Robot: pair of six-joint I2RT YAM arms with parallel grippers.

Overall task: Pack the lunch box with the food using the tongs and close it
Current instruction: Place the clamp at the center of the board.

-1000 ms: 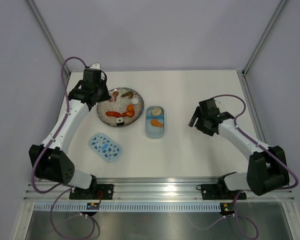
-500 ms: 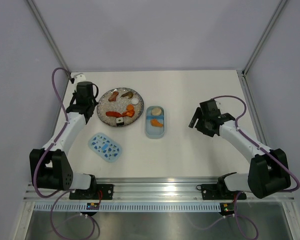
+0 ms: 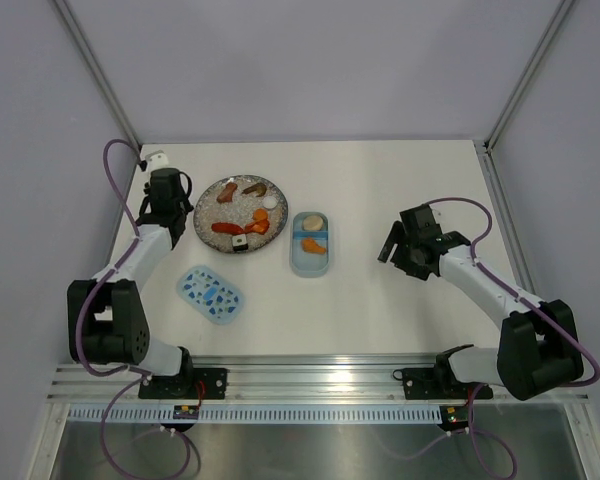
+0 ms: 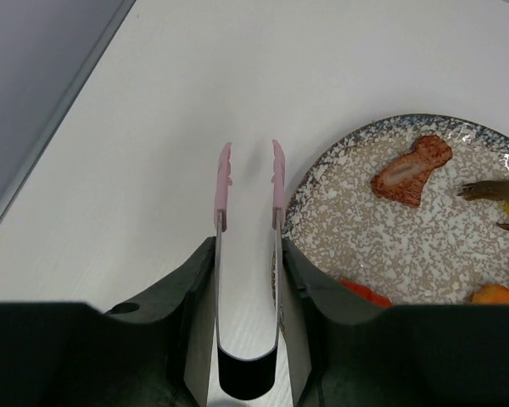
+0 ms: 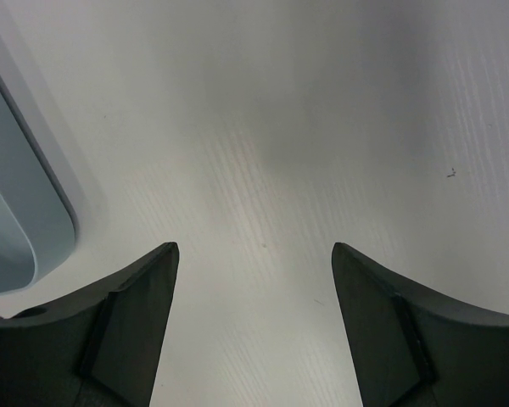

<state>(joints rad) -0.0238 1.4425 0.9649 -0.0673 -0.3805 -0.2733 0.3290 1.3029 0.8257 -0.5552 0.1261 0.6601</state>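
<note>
Two thin arms of the tongs [image 4: 221, 182] are clamped in the left gripper [image 4: 248, 254], their long axis pointed straight ahead over the table [image 4: 195, 102], just beside the plate [image 4: 301, 195]. The food [image 4: 411, 168] is found to the right of the tips, and the left gripper is moving away from it. The lunch box [image 3: 311, 270] is set past the plate, nearer the right gripper [image 5: 253, 254], whose jaws are spread and empty

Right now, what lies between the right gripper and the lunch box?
Nothing: only bare white table separates the right gripper from the lunch box. The top view shows it, and the right wrist view agrees.
</note>
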